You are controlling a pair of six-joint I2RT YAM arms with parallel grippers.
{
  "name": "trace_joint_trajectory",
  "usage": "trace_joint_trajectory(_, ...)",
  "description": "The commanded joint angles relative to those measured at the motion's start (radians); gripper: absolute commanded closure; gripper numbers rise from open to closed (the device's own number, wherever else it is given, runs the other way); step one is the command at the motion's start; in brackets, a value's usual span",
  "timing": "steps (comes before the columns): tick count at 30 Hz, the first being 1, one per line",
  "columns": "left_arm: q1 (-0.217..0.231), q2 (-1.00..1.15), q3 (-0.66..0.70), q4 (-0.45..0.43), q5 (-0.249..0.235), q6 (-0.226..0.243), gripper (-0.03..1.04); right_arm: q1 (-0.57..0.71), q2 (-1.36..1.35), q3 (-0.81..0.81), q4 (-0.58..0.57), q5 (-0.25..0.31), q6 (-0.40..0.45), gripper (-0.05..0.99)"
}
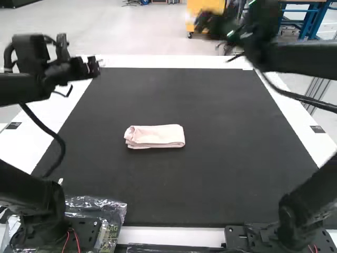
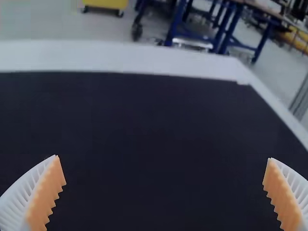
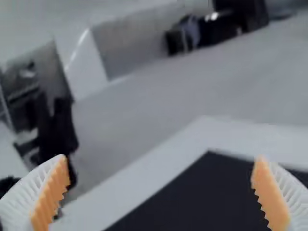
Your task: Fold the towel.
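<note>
1. Towel [image 1: 155, 138] first, from the high view: it's pale pink, already folded down into a small, flat rectangle with the layers stacked. It lies on the black mat [image 1: 210, 174], roughly mid-mat and a bit toward my left side, well apart from both arms. The mat sits on the white worktop [image 1: 179, 61]. My left end effector [image 1: 93, 66] hangs around the mat's far left corner, and my right end effector [image 1: 206, 23] is up past the far edge, kinda blurry. Oh, and there's a crinkly clear plastic bag [image 1: 95, 213] by the left arm's base.

2. Left wrist view: I've got the left end effector [image 2: 163, 158] spread wide, orange pads [image 2: 44, 197] facing each other well apart, with dark mat and the pale worktop border behind them.

3. Right wrist view: same deal, the right end effector [image 3: 161, 158] is spread wide too, looking at a corner of the mat plus the worktop's white border.
</note>
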Motion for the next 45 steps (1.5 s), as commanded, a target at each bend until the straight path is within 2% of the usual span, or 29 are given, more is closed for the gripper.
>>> trace_joint_trajectory(1,-0.044,-0.09,0.084,0.002,-0.087,-0.058,0.04,-0.076,-0.15,0.008,-0.053,0.05,-0.044,0.01)
trace_joint_trajectory(4,-0.074,-0.18,0.099,0.021,-0.162,-0.061,0.04,-0.163,-0.312,-0.017,-0.133,0.079,-0.067,0.01)
trace_joint_trajectory(5,-0.082,-0.214,0.101,0.019,-0.17,-0.063,0.04,-0.191,-0.366,-0.035,-0.139,0.091,-0.077,0.01)
trace_joint_trajectory(8,-0.096,-0.318,0.095,0.005,-0.235,-0.061,0.04,-0.277,-0.545,-0.109,-0.133,0.097,-0.086,0.01)
trace_joint_trajectory(14,-0.093,-0.573,0.038,0.005,-0.284,-0.06,0.04,-0.426,-0.891,-0.196,-0.189,0.096,-0.085,0.01)
trace_joint_trajectory(19,-0.093,-0.825,-0.025,-0.002,-0.314,-0.057,0.04,-0.459,-1.131,-0.238,-0.248,0.103,-0.06,0.01)
trace_joint_trajectory(23,-0.091,-1.004,-0.04,-0.051,-0.327,-0.055,0.04,-0.458,-1.273,-0.25,-0.275,0.162,-0.036,0.01)
trace_joint_trajectory(25,-0.088,-1.09,-0.04,-0.064,-0.345,-0.046,0.04,-0.456,-1.331,-0.258,-0.277,0.211,-0.027,0.01)
trace_joint_trajectory(29,-0.081,-1.188,-0.034,-0.091,-0.368,0.028,0.04,-0.456,-1.395,-0.281,-0.277,0.306,-0.03,0.01)
trace_joint_trajectory(31,-0.081,-1.187,-0.019,-0.151,-0.368,0.089,0.04,-0.452,-1.395,-0.298,-0.347,0.333,-0.027,0.01)
trace_joint_trajectory(32,-0.081,-1.185,-0.014,-0.192,-0.382,0.14,0.04,-0.45,-1.395,-0.322,-0.389,0.33,-0.03,0.01)
trace_joint_trajectory(33,-0.079,-1.187,-0.014,-0.235,-0.423,0.186,0.04,-0.449,-1.395,-0.364,-0.4,0.327,-0.033,0.01)
trace_joint_trajectory(34,-0.079,-1.185,-0.027,-0.251,-0.466,0.226,0.04,-0.449,-1.395,-0.419,-0.395,0.327,-0.028,0.01)
trace_joint_trajectory(35,-0.078,-1.185,-0.057,-0.245,-0.478,0.23,0.04,-0.447,-1.395,-0.486,-0.375,0.318,-0.028,0.01)
trace_joint_trajectory(38,-0.078,-1.185,-0.223,-0.102,-0.483,0.226,0.04,-0.449,-1.395,-0.724,-0.203,0.252,-0.04,0.01)
trace_joint_trajectory(41,-0.078,-1.185,-0.395,-0.001,-0.505,0.227,0.04,-0.449,-1.395,-0.914,-0.031,0.209,-0.082,0.01)
trace_joint_trajectory(43,-0.081,-1.185,-0.501,0.055,-0.498,0.224,0.04,-0.449,-1.395,-1.009,0.002,0.212,-0.083,0.01)
trace_joint_trajectory(45,-0.084,-1.185,-0.587,0.05,-0.498,0.224,0.04,-0.452,-1.395,-1.078,0.01,0.226,-0.116,0.01)
